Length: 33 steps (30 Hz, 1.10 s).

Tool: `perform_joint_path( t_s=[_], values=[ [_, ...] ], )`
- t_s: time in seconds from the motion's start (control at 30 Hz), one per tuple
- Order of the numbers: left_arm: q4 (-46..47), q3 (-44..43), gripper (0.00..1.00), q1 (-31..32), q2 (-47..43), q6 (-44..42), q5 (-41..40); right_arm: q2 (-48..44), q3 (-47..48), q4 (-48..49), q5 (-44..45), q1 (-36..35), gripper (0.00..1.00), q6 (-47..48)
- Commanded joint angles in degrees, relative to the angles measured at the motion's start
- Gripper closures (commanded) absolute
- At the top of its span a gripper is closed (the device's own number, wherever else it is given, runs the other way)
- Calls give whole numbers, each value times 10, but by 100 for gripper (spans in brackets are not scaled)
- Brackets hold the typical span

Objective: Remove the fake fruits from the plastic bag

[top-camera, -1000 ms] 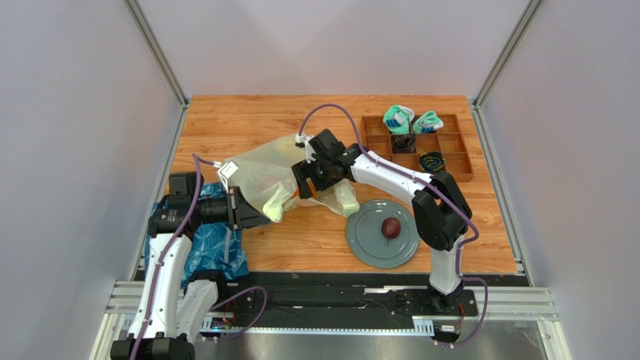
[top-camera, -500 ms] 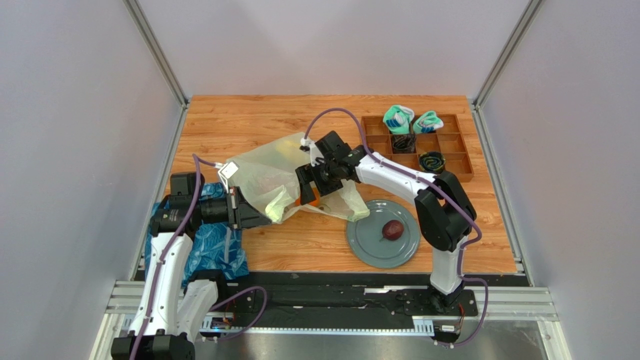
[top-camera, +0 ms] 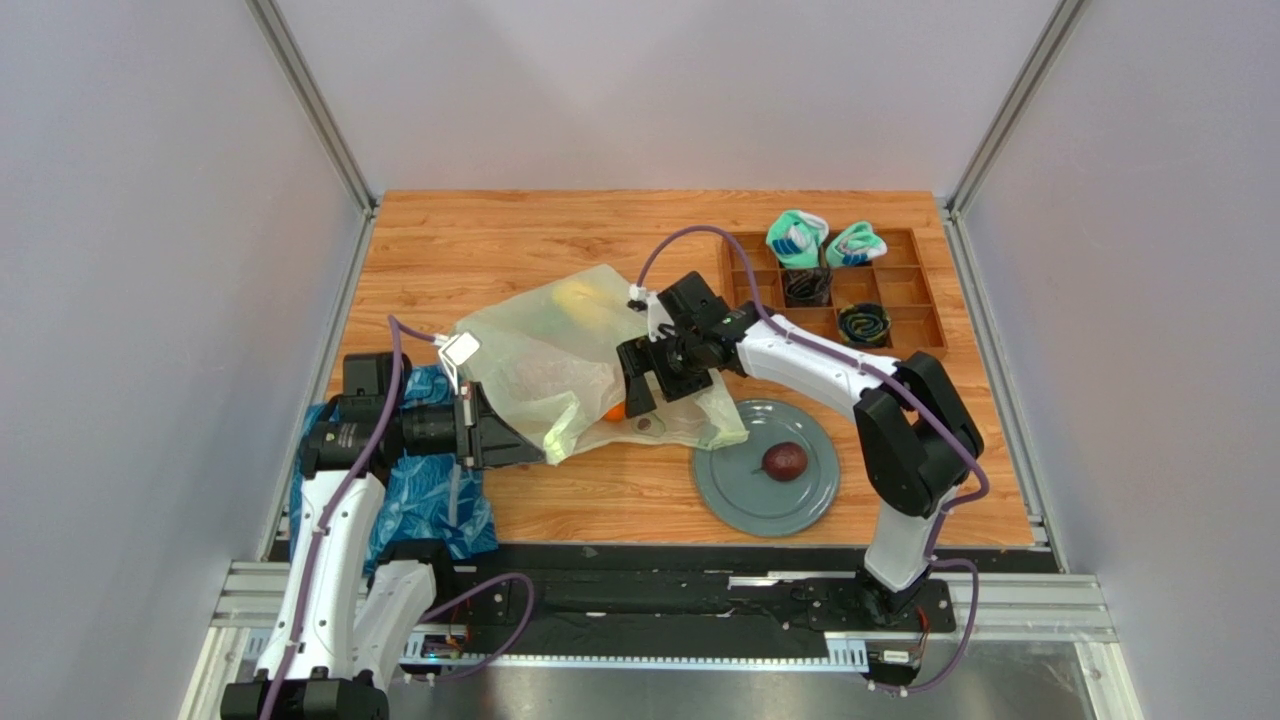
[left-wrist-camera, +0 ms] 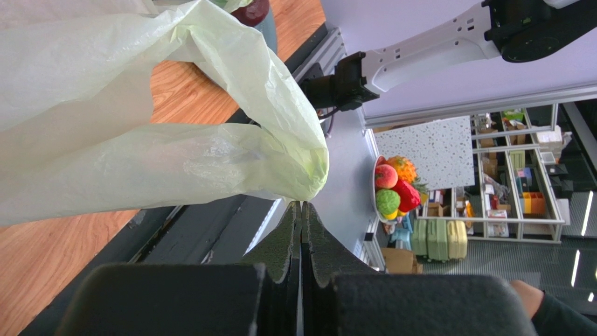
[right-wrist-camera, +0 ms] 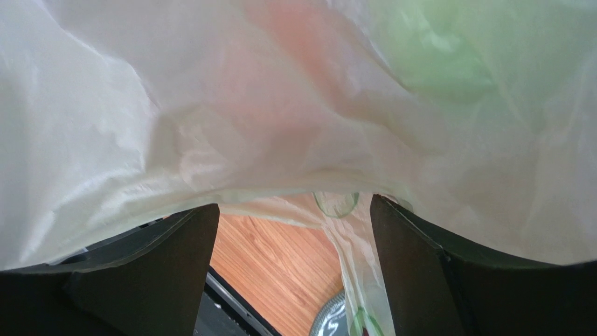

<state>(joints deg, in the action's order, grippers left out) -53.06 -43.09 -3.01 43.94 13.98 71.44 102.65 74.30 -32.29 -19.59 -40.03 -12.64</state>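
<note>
Against the plastic bag (top-camera: 534,360), my right pincer (right-wrist-camera: 294,210) spread wide, fruits (right-wrist-camera: 273,105) only tints through film, left pincer (left-wrist-camera: 301,210) closed at its handle (left-wrist-camera: 301,161), pinch unclear

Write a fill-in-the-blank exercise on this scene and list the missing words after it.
1. The dark purple fruit lies on the grey ____.
2. The left gripper is ____, with the handle of the plastic bag at its tips.
3. The right gripper is ____, right up against the bag.
4. The rolled socks sit in the wooden ____.
Missing words: plate; shut; open; tray.
</note>
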Motion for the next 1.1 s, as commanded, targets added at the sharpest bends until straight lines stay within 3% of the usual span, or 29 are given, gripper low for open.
perform_joint_path(
  t_s=[0.0, 0.13, 0.37, 0.57, 0.67, 0.83, 1.0, 1.07],
  values=[
    [-3, -16, 100, 2, 0, -6, 8, 34, 57, 25, 4, -14, 15, -24],
    [3, -19, 100, 1, 0, -5, 1, 58, 86, 24, 27, -30, 13, -49],
    [36, -30, 99, 1, 14, 11, -1, 104, 156, -17, 156, -59, 5, -93],
    [40, -26, 98, -2, 4, 15, -1, 148, 191, -44, 193, -61, 2, -110],
    [40, -23, 99, -7, 0, 19, -1, 162, 199, -51, 208, -64, 8, -107],
    [47, -19, 99, -15, -6, 23, -3, 147, 180, -39, 205, -65, 34, -81],
    [75, -17, 99, -17, -6, 45, -2, 78, 171, -39, 120, -71, 54, -21],
    [95, -21, 99, -17, 0, 54, -2, 49, 167, -57, 92, -70, 55, 3]
  ],
)
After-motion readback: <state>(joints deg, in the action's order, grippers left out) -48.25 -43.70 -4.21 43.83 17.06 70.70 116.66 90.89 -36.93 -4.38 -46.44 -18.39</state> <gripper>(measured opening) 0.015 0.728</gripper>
